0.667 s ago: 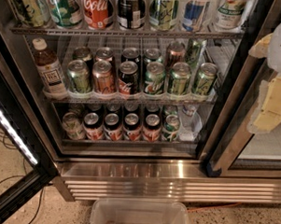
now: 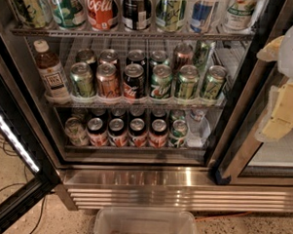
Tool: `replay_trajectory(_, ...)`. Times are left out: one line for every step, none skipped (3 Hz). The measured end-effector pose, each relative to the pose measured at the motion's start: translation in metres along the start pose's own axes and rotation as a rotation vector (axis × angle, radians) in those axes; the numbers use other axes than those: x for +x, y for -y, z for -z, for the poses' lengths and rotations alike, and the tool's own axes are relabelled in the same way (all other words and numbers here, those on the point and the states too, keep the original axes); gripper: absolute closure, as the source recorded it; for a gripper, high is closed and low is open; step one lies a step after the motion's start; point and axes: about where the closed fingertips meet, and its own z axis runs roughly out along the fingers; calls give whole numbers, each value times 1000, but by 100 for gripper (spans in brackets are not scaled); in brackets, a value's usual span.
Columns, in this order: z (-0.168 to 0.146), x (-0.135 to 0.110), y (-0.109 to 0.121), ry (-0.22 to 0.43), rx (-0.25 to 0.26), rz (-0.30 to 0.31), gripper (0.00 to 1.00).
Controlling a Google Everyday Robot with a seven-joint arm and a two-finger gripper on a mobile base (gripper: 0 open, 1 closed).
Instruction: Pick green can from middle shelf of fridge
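Reach runs left and inward: my hand (image 2: 283, 111) hangs at the right edge, its grip open. The green can (image 2: 161, 83) stands upright, front row of the middle shelf (image 2: 137, 103), beside another green can (image 2: 134, 82).

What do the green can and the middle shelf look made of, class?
Green can: likely aluminium, glossy printed body, bare silvery top. Middle shelf: probably steel wire, shiny thin rods in a grid. The gripper is at the view's right edge.
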Motion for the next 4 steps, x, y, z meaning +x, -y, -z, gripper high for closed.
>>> replay_trajectory(0,-23,-23,93,12,7,0)
replay_trajectory(-9,-54,-46,193,49,-46,0)
replay_trajectory(-25,-79,-52,285,72,-138,0)
replay_trajectory(-39,-96,-48,370,86,-227,0)
